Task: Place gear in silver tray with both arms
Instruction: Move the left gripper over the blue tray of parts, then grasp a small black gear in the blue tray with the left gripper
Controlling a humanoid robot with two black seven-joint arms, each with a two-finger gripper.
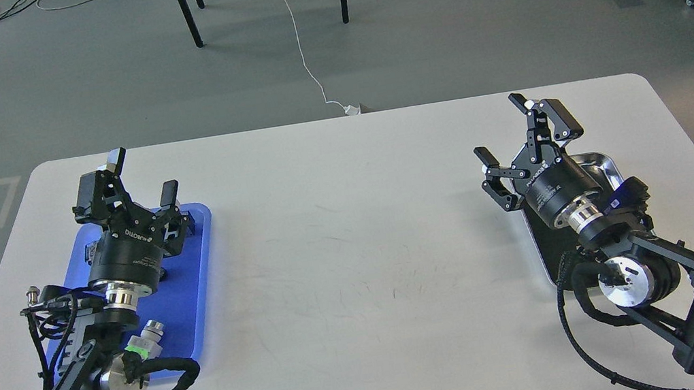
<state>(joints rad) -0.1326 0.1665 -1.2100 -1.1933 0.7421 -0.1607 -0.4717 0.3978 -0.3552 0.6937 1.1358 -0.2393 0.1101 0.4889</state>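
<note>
Table [356, 255] centre bare — free passage; right arm [646, 260] overhangs the silver tray [604, 165].

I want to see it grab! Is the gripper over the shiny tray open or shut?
Open. The right gripper above the silver tray has its two black fingers spread wide, with bare table showing between them and nothing held.

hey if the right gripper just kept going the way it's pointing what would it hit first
Probably nothing nearby. The right gripper is open, pointing up and away over bare white table, already past the silver tray. The way looks free, though depth is hard to judge from one view.
</note>
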